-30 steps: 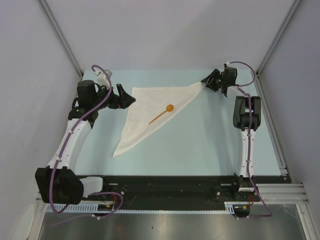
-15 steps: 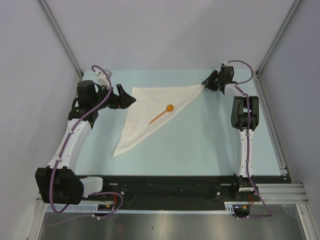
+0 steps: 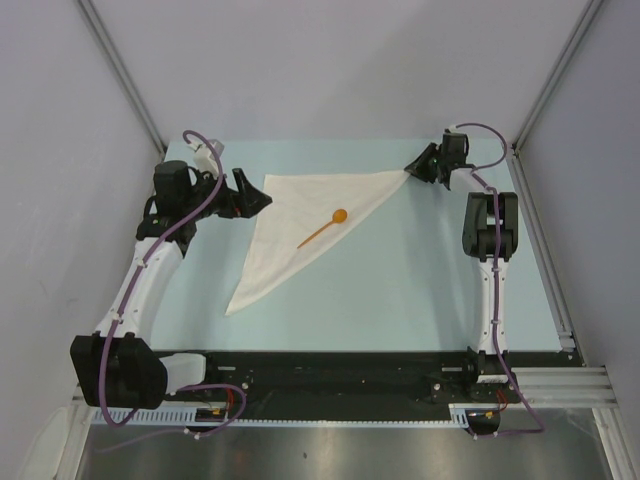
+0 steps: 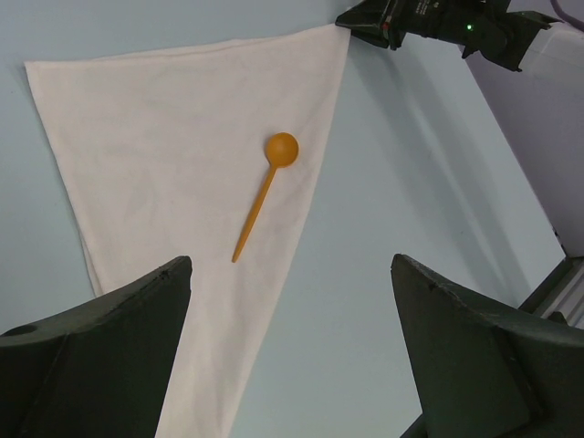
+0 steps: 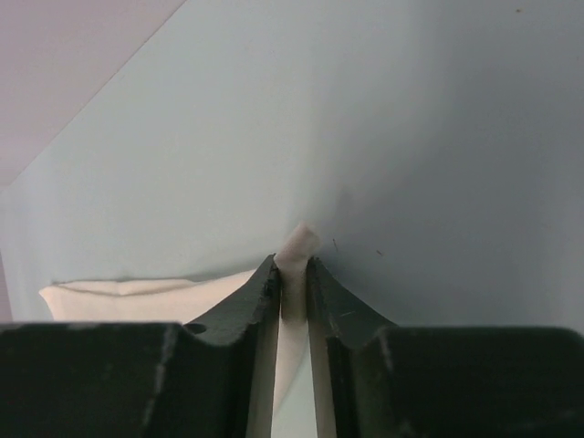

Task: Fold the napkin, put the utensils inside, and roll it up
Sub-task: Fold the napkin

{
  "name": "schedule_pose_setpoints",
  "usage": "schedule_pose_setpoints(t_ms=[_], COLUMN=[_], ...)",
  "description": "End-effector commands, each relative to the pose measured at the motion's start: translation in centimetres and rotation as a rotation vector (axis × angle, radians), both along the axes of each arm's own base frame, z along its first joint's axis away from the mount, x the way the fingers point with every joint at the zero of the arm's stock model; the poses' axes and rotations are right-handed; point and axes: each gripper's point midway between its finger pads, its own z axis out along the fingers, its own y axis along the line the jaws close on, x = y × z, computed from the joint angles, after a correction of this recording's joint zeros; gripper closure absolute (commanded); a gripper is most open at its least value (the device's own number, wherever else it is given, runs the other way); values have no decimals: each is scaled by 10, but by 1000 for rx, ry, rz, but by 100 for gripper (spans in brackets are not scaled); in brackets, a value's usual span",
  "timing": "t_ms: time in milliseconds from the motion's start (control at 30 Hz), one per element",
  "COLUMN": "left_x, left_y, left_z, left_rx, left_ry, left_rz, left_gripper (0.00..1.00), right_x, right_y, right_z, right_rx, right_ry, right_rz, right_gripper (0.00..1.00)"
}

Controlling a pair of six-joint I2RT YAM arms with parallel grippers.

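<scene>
Napkin (image 3: 300, 225): folded triangle, spoon (image 3: 322, 230) on top. Right hand (image 3: 412, 170): clenched on far corner. Left hand (image 3: 262, 200): released, nearby. Best practice: draw corner over spoon low, evenly.

Spoon (image 3: 320, 231) atop napkin (image 3: 283, 222); napkin on table (image 3: 400, 275)

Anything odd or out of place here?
Nothing stands out. The napkin lies flat as a folded triangle, the spoon rests on it, and the right claw pinches one corner; the left claw is open beside it.
</scene>
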Motion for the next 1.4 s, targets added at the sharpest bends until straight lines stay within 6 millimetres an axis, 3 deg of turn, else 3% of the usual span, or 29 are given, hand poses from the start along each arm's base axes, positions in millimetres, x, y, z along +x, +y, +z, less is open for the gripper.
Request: schedule_pose_setpoints(t_ms=[0, 100, 200, 267, 367, 500, 567, 600, 633, 733, 933, 1167, 1367], left_x=[-3, -3, -3, -3, -3, -4, -4, -5, -4, -5, -9, -13, -17], left_y=[-2, -3, -3, -3, -3, -2, -2, -2, -2, -2, -2, -3, -5], left_z=[14, 14, 14, 13, 13, 15, 16, 15, 16, 18, 24, 28, 34], left_rx=[-30, -32, -32, -33, -32, -33, -33, -33, -32, -36, -37, -44, -51], left_ry=[-46, -43, -43, -41, -43, -48, -50, -50, -51, -59, -78, -90, -109], left_rz=[-21, -23, -23, -25, -23, -23, -20, -21, -19, -22, -21, -26, -31], left_gripper=[6, 6, 6, 5, 6, 6, 6, 5, 5, 6, 5, 5, 5], right_x=[-15, -14, -7, -8, -14, -35, -47, -55, -64, -83, -115, -170, -202], right_y=[4, 9, 18, 24, 36, 53, 63, 73, 79, 100, 149, 215, 255], right_z=[-40, -34, -12, 1, 35, 94, 113, 142, 141, 166, 182, 175, 170], right_rx=[37, 82, 134, 159, 209, 258, 278, 280, 273, 264, 266, 293, 297], right_ry=[98, 66, -35, -83, -189, -344, -381, -445, -443, -490, -495, -448, -427], right_rz=[8, 26, 55, 80, 123, 173, 201, 230, 244, 298, 420, 565, 645], right_gripper=[82, 90, 100, 100, 100, 100, 100, 100, 100, 100, 100, 100, 100])
